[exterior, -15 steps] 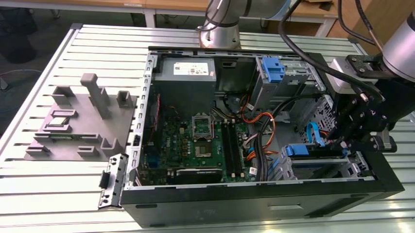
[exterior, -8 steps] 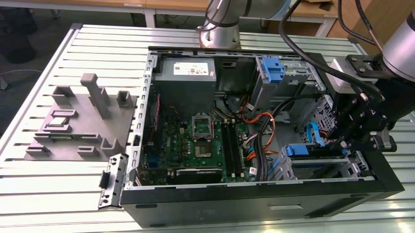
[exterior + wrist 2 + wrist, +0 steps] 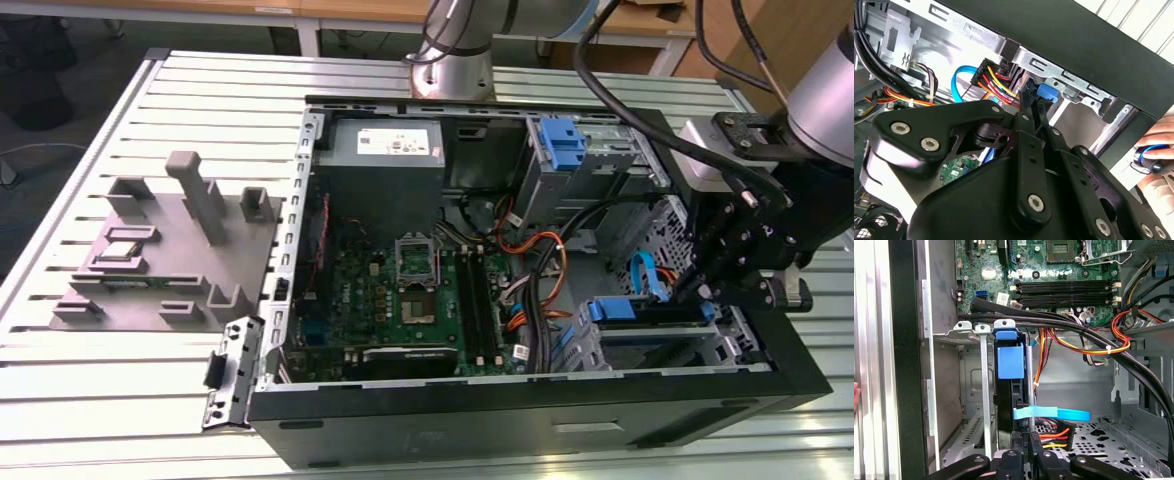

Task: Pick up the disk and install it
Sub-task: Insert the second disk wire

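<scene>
"What are the jaws doing?"

"The gripper [image 3: 1034,95] has its jaws drawn together, with just a thin gap. The tips are right at the blue end of the disk [image 3: 1049,92]. I can't tell if they pinch it."

"Where is the disk?"

"It stands on its edge in a metal slot of the computer case [image 3: 534,415]. In the exterior view the disk [image 3: 641,310] is at about 4 o'clock in the case, and the gripper [image 3: 705,295] is over it."

"What is close by?"

"In the first wrist view a flat blue cable [image 3: 1054,414] lies across, just beside the disk [image 3: 1006,362]. A plug with red, yellow and black wires [image 3: 1054,432] is next to it."

"And farther out?"

"The green board [image 3: 400,290] is in the middle of the case. The grey power box [image 3: 380,145] is at about 10 o'clock. Outside, at 9 o'clock, a grey plate [image 3: 147,270] with blocks lies on the table [image 3: 134,440]. In the second wrist view, a person's hand [image 3: 1159,170] is outside the case wall."
</scene>
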`<state>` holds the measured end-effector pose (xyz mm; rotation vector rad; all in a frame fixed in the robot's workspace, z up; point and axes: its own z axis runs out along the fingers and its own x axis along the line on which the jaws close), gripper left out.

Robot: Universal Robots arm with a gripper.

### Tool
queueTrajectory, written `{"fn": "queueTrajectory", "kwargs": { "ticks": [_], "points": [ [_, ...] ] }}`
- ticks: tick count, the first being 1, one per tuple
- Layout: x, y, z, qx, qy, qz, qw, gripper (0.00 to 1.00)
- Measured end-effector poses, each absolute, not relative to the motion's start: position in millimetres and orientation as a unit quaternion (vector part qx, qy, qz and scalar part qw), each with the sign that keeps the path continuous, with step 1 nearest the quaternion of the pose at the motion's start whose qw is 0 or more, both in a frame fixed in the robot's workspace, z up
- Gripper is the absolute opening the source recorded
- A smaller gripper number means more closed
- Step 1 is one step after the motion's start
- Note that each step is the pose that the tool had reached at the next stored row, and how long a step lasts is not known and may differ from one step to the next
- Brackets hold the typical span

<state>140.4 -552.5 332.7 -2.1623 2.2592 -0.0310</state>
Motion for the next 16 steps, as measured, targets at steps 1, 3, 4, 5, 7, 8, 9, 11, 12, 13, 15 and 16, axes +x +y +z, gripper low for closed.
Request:
{"fn": "queueTrajectory", "kwargs": {
  "ticks": [1,3,4,5,7,8,9,11,12,13,15,16],
  "points": [
    [140.4,-552.5,333.1,-0.691,0.722,-0.010,0.007,0.17],
    [140.4,-552.5,335.0,-0.691,0.722,-0.010,0.007,0.17],
    [140.4,-552.5,336.2,-0.691,0.722,-0.010,0.007,0.17],
    [140.4,-552.5,336.8,-0.691,0.722,-0.010,0.007,0.17],
    [139.6,-552.5,336.8,-0.691,0.722,-0.010,0.008,0.17],
    [138.2,-552.5,337.0,-0.691,0.722,-0.010,0.009,0.17],
    [136.5,-552.5,337.0,-0.691,0.722,-0.011,0.009,0.17],
    [134.2,-552.5,336.6,-0.691,0.722,-0.011,0.010,0.17],
    [134.1,-552.5,336.3,-0.691,0.722,-0.011,0.010,0.17],
    [134.1,-552.5,336.0,-0.691,0.722,-0.011,0.010,0.17],
    [133.7,-552.5,335.6,-0.692,0.722,-0.010,0.010,0.17],
    [133.3,-552.6,335.5,-0.692,0.722,-0.010,0.010,0.17]
  ]
}}
